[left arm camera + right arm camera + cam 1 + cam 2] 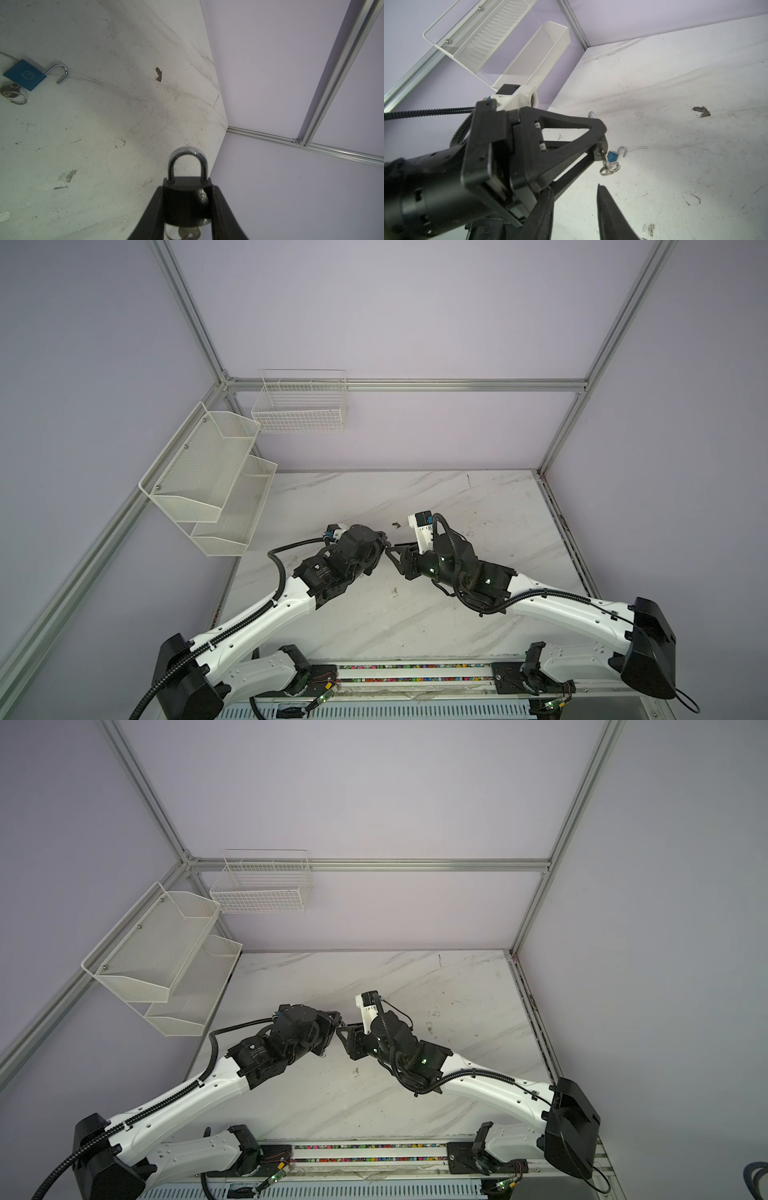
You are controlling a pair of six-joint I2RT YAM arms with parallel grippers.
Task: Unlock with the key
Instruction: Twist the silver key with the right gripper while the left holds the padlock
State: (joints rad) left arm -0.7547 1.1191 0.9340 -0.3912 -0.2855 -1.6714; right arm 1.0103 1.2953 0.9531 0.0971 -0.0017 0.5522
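So here's where I'm at: my left gripper (188, 192) is clamped on the body of a black padlock (182, 201), one finger on each side, holding it up off the marble table (104, 128). Its shackle (187, 152) is closed, both legs seated in the body. The key (604, 161) is sticking out of the bottom of the lock with a key ring (609, 169) dangling off it. My right gripper (574, 193) is just beside that key, jaws spread apart with nothing between them and not touching it. Well off from all this, a blue padlock (25, 74) lies flat on the table with its shackle swung open and its own key and ring at its base.
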